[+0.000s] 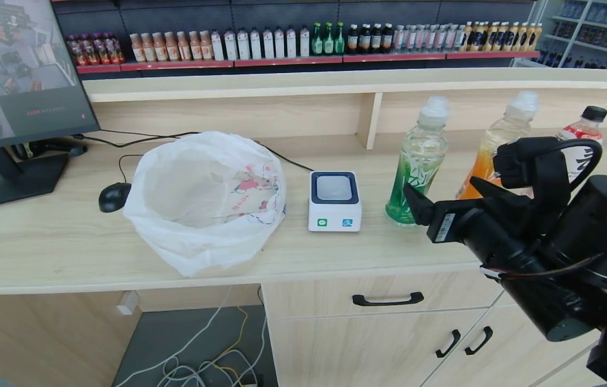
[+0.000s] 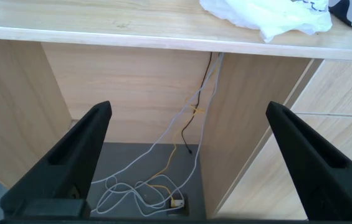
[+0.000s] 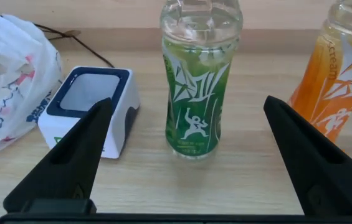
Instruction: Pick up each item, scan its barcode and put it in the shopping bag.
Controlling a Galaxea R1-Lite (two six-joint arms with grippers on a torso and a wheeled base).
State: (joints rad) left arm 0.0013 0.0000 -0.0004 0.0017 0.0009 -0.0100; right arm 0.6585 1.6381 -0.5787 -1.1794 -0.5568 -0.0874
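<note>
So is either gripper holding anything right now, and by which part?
Nothing held. Left gripper is open in front of the counter; right gripper is open, facing the green bottle, not touching it.

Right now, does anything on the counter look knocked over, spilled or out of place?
Nothing stands out. The green bottle, orange bottle and red-labelled bottle all stand upright, the scanner sits flat between them and the shopping bag, which stands open, and the counter shows no spill.

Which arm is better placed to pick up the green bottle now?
Right. The open right hand faces the green bottle closely; the left hand is in front of the counter, facing cables.
</note>
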